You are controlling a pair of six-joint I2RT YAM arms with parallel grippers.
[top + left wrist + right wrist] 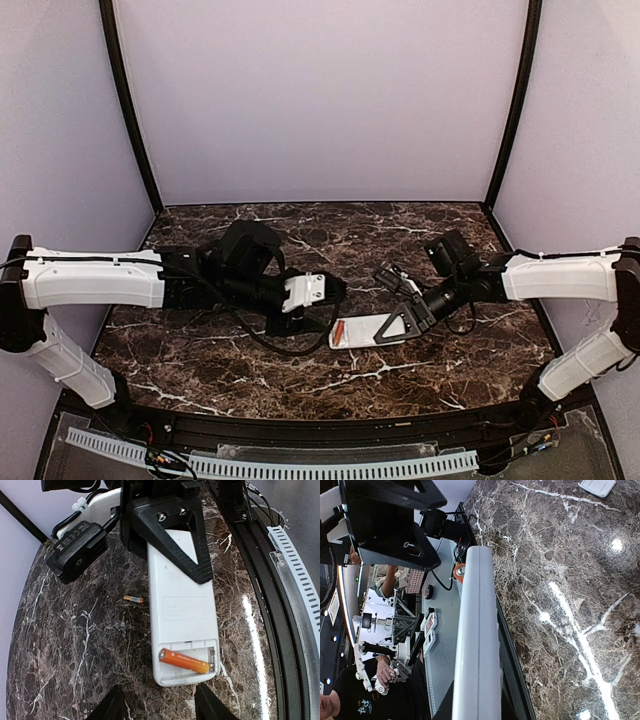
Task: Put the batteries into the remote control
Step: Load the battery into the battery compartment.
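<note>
Loose battery (133, 599) left of remote (182, 605); orange battery (184, 661) askew in its open bay.
Left gripper (162, 707): jaws apart, empty, just off remote's bay end; the nearer arm to both batteries. Loose battery: slim, on table, axis crosswise to remote. Orange battery: slanted across bay, apparently unseated. Remote: white back up. Right gripper (403, 324): clamped on remote's far half.

Dark marble table (250, 375) with white lines all over. One tiny battery (133, 599) lying flat on it, near the long side of the white remote (182, 605). Elsewhere on it, a small flat white piece (596, 486).
</note>
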